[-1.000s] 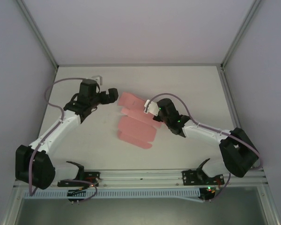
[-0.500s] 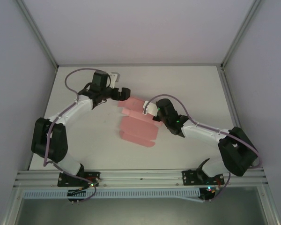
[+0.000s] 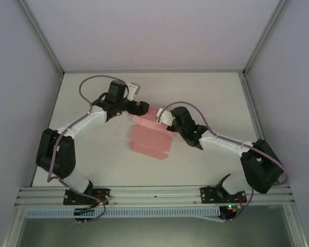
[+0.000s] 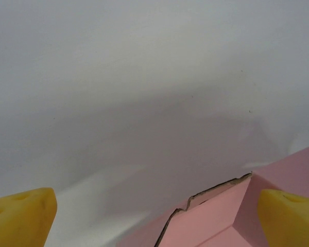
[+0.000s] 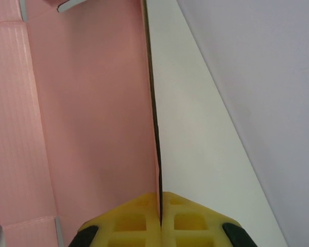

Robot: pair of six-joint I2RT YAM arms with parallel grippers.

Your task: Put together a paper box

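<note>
The paper box is a pale pink die-cut sheet (image 3: 149, 138) held up above mid-table, partly folded, with flaps and creases. My right gripper (image 3: 167, 119) holds its right edge: in the right wrist view the yellow fingers (image 5: 139, 221) are pressed together on the thin edge of the pink sheet (image 5: 87, 113), which stands upright between them. My left gripper (image 3: 143, 108) is at the sheet's far left corner. In the left wrist view its yellow fingertips (image 4: 20, 216) stand wide apart, with a folded pink flap (image 4: 216, 216) between them near the right fingertip (image 4: 288, 218).
The white table (image 3: 92, 154) is walled by grey panels on three sides, with metal posts (image 3: 41, 36) at the back corners. An aluminium rail (image 3: 154, 195) carrying the arm bases runs along the near edge.
My left arm moved a little right and down, bringing its gripper to the sheet's far corner. The right gripper stayed on the sheet's edge, and the sheet shifted slightly.
</note>
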